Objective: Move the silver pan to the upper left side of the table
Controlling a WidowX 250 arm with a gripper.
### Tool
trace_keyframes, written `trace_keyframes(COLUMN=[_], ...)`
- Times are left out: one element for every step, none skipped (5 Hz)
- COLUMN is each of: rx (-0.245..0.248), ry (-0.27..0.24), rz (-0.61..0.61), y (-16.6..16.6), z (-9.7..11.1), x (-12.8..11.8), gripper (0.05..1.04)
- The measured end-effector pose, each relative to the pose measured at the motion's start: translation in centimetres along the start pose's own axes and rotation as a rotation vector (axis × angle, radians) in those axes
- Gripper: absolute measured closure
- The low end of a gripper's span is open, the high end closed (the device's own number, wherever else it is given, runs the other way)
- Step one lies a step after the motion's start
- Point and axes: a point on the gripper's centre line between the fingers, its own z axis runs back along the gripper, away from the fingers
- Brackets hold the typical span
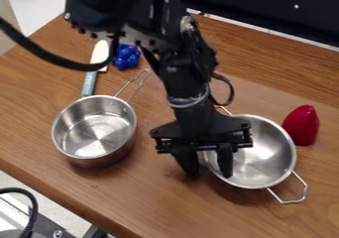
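Two fingers point(226, 161) of the claw point(209, 174) stand apart at the silver pan's point(263, 157) rim, one outside, one over the bowl. The pan sits right of the saucepan point(99, 130), well apart from it. This looks like the grasping step; next, the claw should close on the rim, lift, and carry the pan past the saucepan's far side. Upright, its long axis slants between loop handles, the visible loop point(289, 192) pointing away from the saucepan.
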Motion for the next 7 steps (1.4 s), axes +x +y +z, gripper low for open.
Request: trace_keyframes(rx=[-0.019,-0.037,-0.042,-0.042,-0.038,-0.05,-0.044], ry=[0.016,0.047,0.089,0.061,-0.02,-0.085,-0.178], rz=[-0.044,-0.052,-0.058,0.021,0.142,0.273,0.393], y=[0.1,0.6,1.4,1.5,2.2,3.3,4.2], z=[-0.3,0.0,1.1,2.4,3.5,4.5,4.9], x=[-0.1,-0.3,-0.5,1.4,4.2,7.8,10.8], gripper=[0.821,0.965,1.022,1.026,1.026,1.026,1.026])
